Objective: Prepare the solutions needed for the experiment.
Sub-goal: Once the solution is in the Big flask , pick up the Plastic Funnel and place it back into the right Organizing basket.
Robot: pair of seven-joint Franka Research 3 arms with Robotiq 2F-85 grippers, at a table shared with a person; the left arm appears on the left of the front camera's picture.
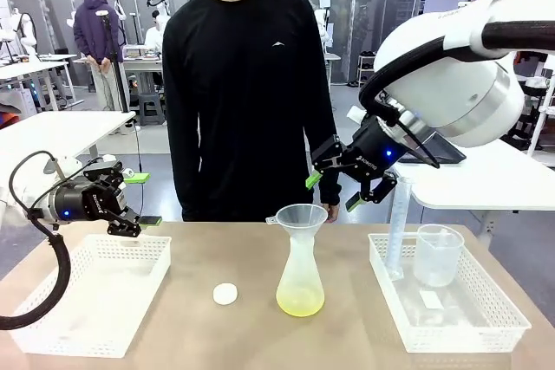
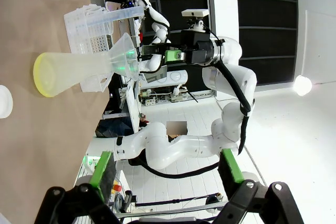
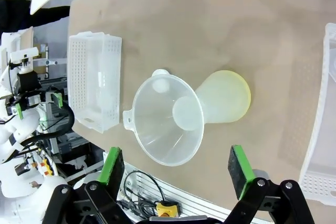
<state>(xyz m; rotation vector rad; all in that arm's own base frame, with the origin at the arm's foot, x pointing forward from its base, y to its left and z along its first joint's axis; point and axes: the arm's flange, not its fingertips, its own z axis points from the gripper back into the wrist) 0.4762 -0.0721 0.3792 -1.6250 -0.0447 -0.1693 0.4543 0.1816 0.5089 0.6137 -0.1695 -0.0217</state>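
The flask (image 1: 300, 266) under the funnel (image 1: 297, 214) holds shallow yellow-green liquid (image 1: 300, 302) — it stands below the right gripper (image 1: 333, 192), jaws apart, not touching.

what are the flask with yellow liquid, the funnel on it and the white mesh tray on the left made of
Translucent white conical flask: likely plastic, matt and milky; the yellow-green liquid shows through hazily.
Translucent funnel: likely the same frosted plastic, with a moulded tab on its rim.
White perforated tray: looks like moulded plastic, opaque, with a grid of holes.
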